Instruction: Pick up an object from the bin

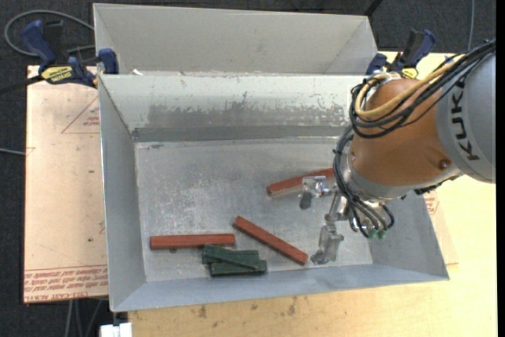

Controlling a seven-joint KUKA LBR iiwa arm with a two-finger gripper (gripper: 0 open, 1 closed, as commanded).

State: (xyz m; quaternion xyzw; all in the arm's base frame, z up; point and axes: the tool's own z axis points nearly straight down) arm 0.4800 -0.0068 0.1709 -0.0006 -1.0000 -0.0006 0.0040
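Orange wrist cover (398,142) with its looped cables rides highest, hanging over the right side of the grey metal bin (118,170). Below it, in the camera view, the gripper (316,220) reaches down toward the bin floor. Its two silver fingers (326,242) stand well apart with only bare floor between them, so nothing is held.

Two things lie close to it. A reddish-brown flat bar (286,186) lies just at the upper finger; its long axis runs nearly left to right, rising slightly toward the arm, and its right end passes under the gripper. A second reddish-brown bar (270,239) lies to the lower left, its long axis slanting from upper left down to lower right, with that lower end just beside the lower finger. Neither sits inside the gap. I judge the slanted bar the likelier pick; the fingers would have to shift left to straddle it across its narrow width.

Farther left lie a third reddish-brown bar (192,241) and dark green blocks (234,260).
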